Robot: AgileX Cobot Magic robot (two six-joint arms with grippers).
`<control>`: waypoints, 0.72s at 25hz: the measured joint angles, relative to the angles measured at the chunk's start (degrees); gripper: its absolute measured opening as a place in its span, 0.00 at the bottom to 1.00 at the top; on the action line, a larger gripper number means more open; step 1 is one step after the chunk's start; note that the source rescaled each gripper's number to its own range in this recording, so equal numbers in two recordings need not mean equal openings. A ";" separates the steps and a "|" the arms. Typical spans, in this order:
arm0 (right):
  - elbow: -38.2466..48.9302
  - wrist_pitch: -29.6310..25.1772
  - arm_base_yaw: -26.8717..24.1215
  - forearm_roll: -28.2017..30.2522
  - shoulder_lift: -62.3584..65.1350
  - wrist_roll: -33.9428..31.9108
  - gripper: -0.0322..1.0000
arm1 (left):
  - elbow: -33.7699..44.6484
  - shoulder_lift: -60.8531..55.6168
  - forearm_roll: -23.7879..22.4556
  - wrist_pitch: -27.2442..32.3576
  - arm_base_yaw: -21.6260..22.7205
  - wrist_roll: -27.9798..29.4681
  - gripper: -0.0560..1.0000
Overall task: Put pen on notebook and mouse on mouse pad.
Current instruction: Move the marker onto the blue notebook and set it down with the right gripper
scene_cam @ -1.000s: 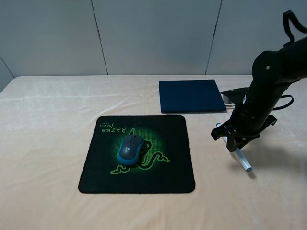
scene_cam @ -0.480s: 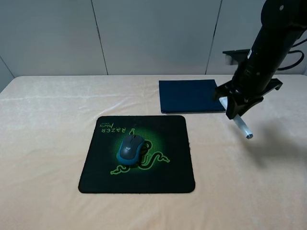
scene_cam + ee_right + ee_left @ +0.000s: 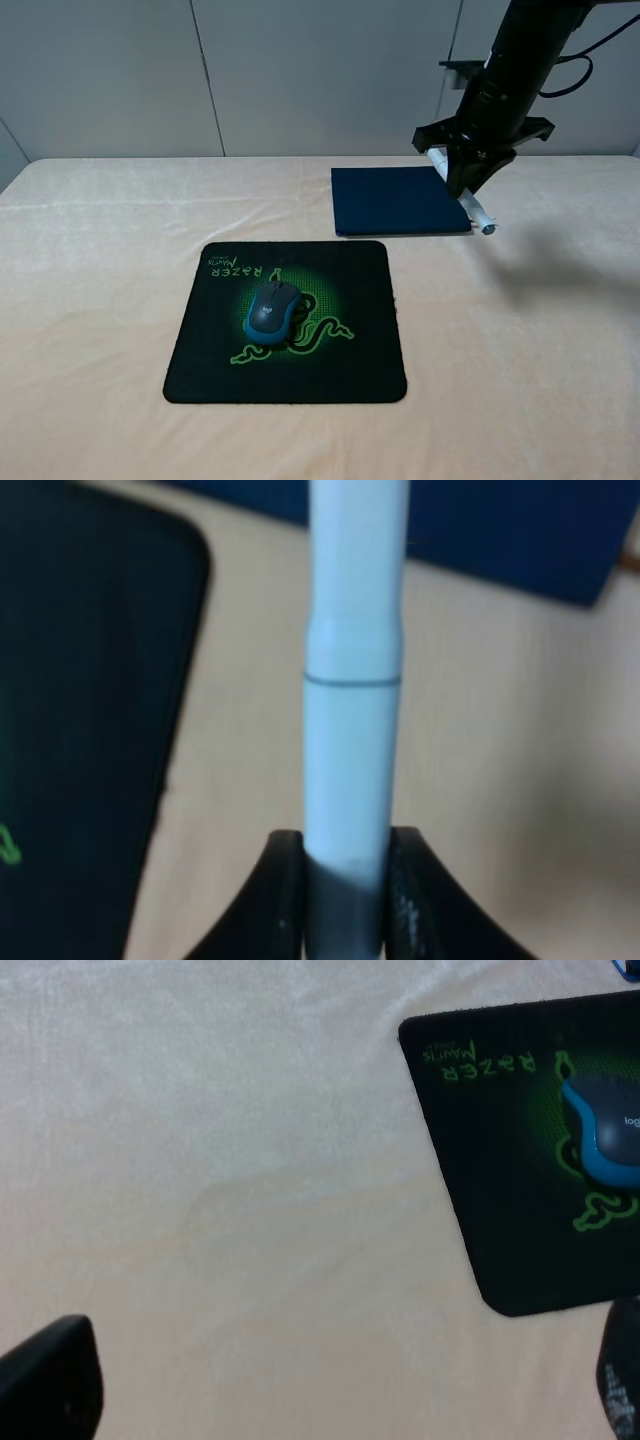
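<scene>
Exterior high view, upper right of frame: right gripper [image 3: 466,178] points down, clamped on the pen [image 3: 479,213]. The pen hangs tilted, its upper end poking out toward the left of the claw and its lower tip slanting down to the right. In the picture it overlaps the right edge of the notebook [image 3: 395,200], the tip just past the notebook's lower right corner. The arm's shadow falls on the table [image 3: 100,250] to the lower right, apart from the pen.

Right wrist view: pen [image 3: 355,680] runs straight out from the right gripper [image 3: 345,895], pinched between two dark fingers [image 3: 283,900]. White barrel, a thin dark ring partway along, grey where it sits in the grip. Behind it are a dark blue strip of the notebook [image 3: 520,540] and a black rounded corner of the mouse pad [image 3: 80,680].

Mouse [image 3: 272,310] sits on the mouse pad [image 3: 340,270], near the centre of the exterior high view, slightly left of the pad's middle, over the green emblem. Notebook lies flat just beyond the pad's upper right corner — apart from it, not touching.

Left wrist view: left gripper [image 3: 335,1385] spread wide, only the two dark fingertips [image 3: 50,1380] showing at the frame's corners, nothing between them — bare table below. Mouse pad [image 3: 500,1160] and part of the mouse [image 3: 605,1125] show off to one side.
</scene>
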State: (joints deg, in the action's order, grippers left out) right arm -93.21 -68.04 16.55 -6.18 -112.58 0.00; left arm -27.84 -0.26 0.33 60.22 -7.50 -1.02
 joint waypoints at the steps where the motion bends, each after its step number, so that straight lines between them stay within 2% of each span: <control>1: -1.99 -0.45 0.00 0.00 -1.39 0.00 0.04 | 0.00 0.00 0.00 0.00 0.00 0.00 1.00; 11: -23.99 -1.31 0.00 -0.87 -17.16 0.00 0.04 | 0.00 0.00 0.00 0.00 0.00 0.00 1.00; 18: -30.80 -1.25 0.00 -1.21 -24.75 0.00 0.04 | 0.00 0.00 0.00 0.00 0.00 0.00 1.00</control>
State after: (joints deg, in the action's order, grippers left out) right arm -124.00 -69.29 16.55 -7.39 -137.33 0.00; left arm -27.84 -0.26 0.33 60.22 -7.50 -1.02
